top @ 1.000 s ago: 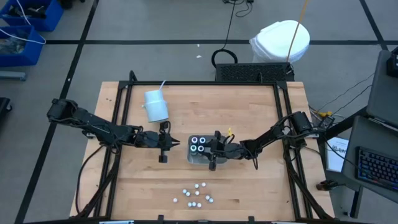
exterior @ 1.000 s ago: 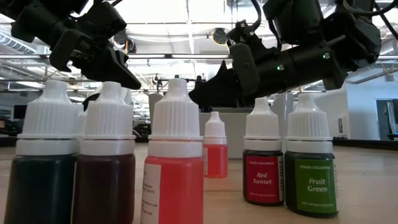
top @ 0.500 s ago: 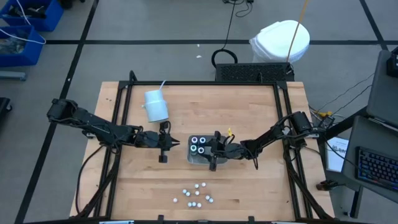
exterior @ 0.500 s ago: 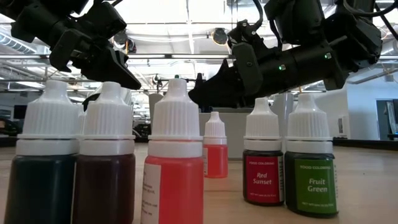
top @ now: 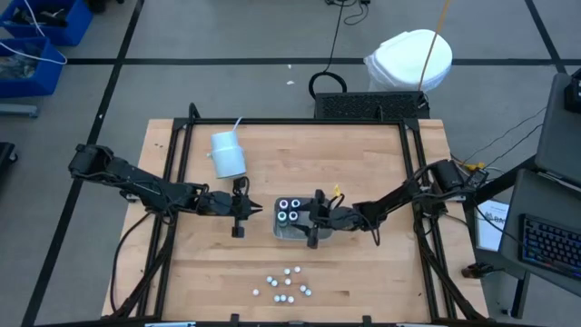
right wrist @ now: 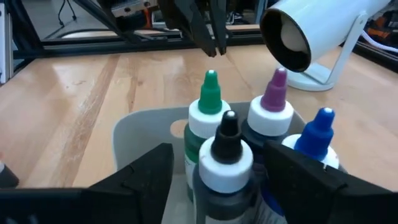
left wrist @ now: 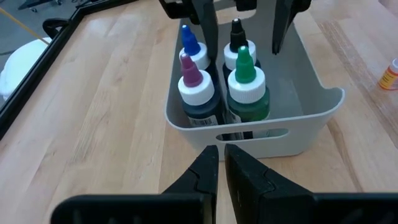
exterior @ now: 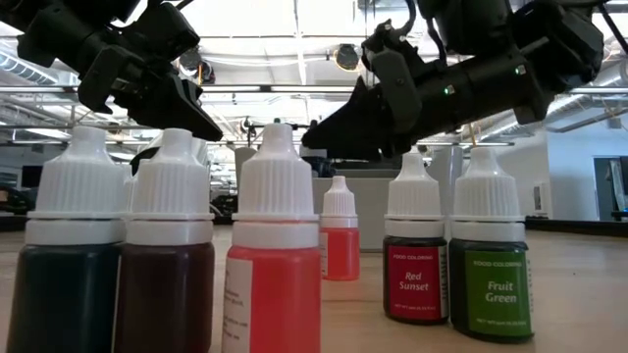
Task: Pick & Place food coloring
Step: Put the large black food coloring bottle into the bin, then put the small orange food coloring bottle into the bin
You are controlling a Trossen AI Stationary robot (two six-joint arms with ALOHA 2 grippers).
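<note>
On the left of the wooden surface (top: 363, 272), the left tool (top: 238, 213) hangs well above the boards with its fingers (left wrist: 198, 174) clenched together on nothing, pointing at the near wall of the tray (top: 281, 232). A white lamp stands on its base behind it, toward the far edge. In the middle, the tray holds four larger bottles (left wrist: 217, 81) standing upright in a tight square, their tips blue, black, purple and green. The right tool (top: 313, 218) sits over the tray's right half, its fingers (right wrist: 140, 174) released and spread wide on either side of the black-tipped bottle (right wrist: 227, 165), not touching it. Toward the front edge, the small food coloring bottles (top: 286, 283) stand in a loose cluster, well apart from the tray.
</note>
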